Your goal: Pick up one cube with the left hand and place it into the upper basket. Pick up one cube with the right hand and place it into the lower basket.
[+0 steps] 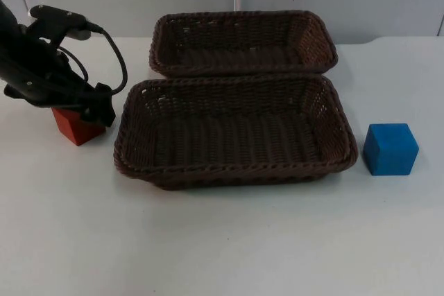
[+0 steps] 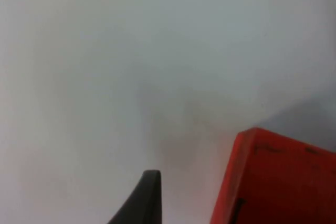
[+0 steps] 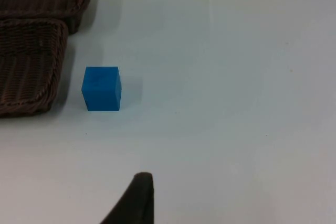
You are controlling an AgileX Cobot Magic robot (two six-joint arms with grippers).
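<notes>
red cube (image 1: 75, 127): matte, sharp-edged | left end effector (image 1: 94, 110): over it, grip unclear

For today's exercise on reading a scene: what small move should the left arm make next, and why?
Probably close on the red cube and lift it. The left gripper is down at the cube, which sits on the table, and both the upper basket and lower basket hold nothing. The blue cube lies untouched.
</notes>
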